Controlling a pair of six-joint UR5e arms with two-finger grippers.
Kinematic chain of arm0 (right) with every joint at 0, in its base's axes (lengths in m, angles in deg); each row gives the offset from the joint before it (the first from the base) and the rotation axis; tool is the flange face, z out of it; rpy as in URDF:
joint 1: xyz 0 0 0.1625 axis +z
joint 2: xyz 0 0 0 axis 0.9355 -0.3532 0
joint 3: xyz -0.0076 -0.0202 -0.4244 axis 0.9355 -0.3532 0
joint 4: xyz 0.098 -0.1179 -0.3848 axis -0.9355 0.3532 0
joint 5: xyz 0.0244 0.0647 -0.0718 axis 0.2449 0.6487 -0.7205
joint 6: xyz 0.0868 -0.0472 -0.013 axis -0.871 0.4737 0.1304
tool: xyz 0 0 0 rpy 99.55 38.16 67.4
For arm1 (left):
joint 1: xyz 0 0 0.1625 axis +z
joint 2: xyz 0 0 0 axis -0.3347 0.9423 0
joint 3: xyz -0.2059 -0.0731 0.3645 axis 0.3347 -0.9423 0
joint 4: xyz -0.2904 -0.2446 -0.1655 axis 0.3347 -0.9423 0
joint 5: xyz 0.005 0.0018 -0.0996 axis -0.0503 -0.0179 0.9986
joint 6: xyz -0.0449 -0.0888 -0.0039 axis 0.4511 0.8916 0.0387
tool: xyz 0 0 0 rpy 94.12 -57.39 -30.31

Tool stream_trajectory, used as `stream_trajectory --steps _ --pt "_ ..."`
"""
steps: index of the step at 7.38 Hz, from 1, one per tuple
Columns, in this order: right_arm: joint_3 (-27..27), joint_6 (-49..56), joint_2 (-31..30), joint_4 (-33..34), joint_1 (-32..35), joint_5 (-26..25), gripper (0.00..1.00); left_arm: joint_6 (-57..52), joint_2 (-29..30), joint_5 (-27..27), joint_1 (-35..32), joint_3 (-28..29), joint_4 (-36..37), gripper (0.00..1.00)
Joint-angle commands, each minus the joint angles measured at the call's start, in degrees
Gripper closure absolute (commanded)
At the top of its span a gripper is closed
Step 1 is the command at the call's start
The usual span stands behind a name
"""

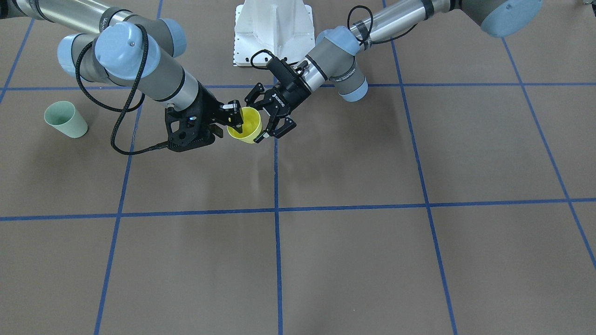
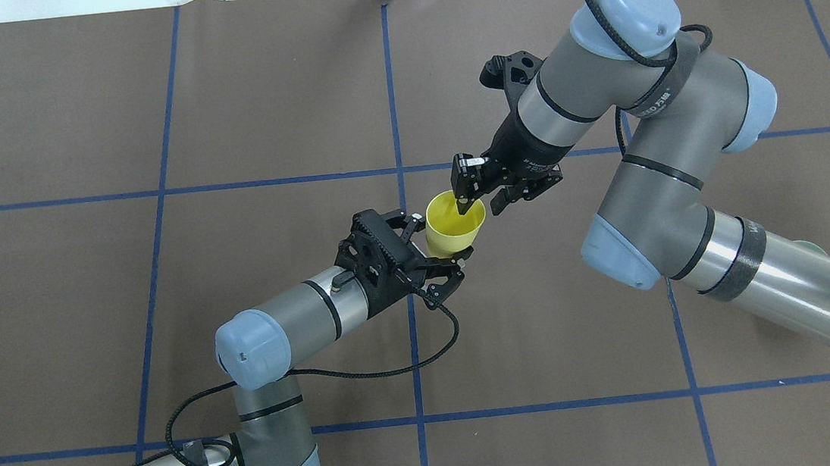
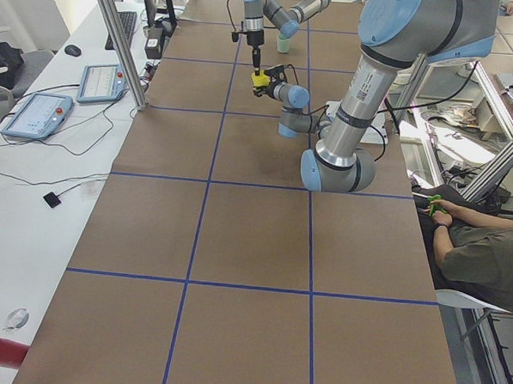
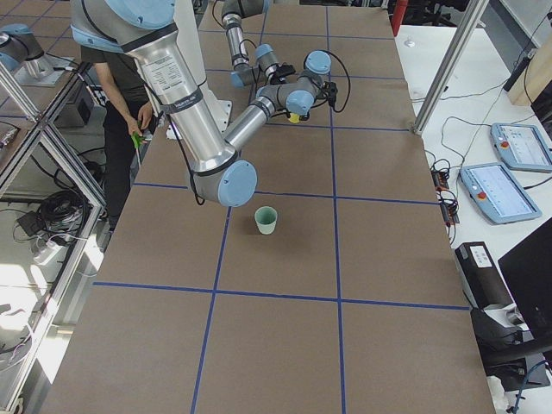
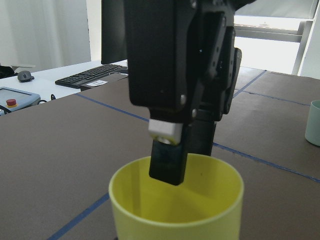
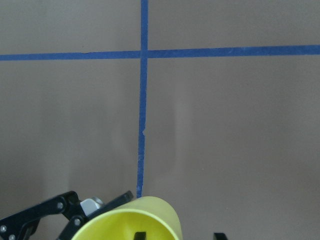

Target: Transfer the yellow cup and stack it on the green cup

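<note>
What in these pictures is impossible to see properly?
Green cup: nearly hidden behind the right arm in the overhead view.
Yellow cup: lower part cut off by the bottom edge in both wrist views.
Right end effector: all but its fingertips cut off by the right wrist view's bottom edge.
Both cups: too small for detail in the exterior left view.
</note>
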Motion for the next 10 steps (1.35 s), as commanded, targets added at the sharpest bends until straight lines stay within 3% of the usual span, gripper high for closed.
stream_trajectory --steps 1,4,5,6,7,10 --pt "0.01 -0.61 0.01 -0.08 -0.06 0.03 0.58 0.09 0.0 0.0 0.02 -0.02 0.0 0.42" --pt "0.27 -0.79 0.09 -0.08 -0.15 0.12 0.69 0.09 0.09 -0.09 0.11 -0.02 0.0 0.42" --pt "0.44 -0.88 0.09 -0.08 -0.41 0.03 0.81 0.26 0.09 -1.74 0.72 -0.02 0.0 0.42" --pt "0.53 -0.97 0.09 0.01 -0.41 0.12 1.0 0.44 0.17 -3.41 1.51 -0.1 -0.09 0.18" --pt "0.53 -0.97 0.01 0.01 -0.41 0.12 1.0 0.79 0.18 -3.51 1.52 -0.97 -0.26 0.01" --pt "2.38 -2.46 -0.43 -0.08 -0.24 0.12 1.0 0.79 0.0 -3.52 1.61 -2.03 -0.26 0.01"
